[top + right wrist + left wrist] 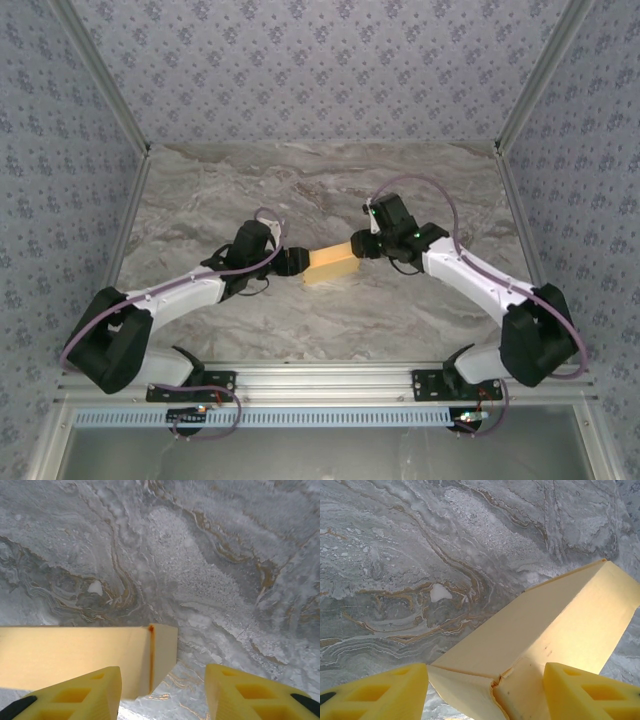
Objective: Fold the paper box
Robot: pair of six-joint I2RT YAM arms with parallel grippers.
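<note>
The paper box [332, 266] is a small orange-yellow cardboard box at the middle of the marble table, between the two arms. My left gripper [293, 262] is at its left end. In the left wrist view the box [560, 615] runs up and to the right. Its creased end flap lies between the widely spread yellow fingers [385, 692] of the open left gripper [485, 669]. My right gripper [358, 245] is at the box's right end. It stands open [164, 669], with the box [75, 652] behind the left finger and its folded end corner showing between the fingers.
The grey marble table [320, 180] stretches away behind the box. Patterned walls [60, 150] with metal posts close in the left, right and back. An aluminium rail [320, 375] carrying both arm bases runs along the near edge.
</note>
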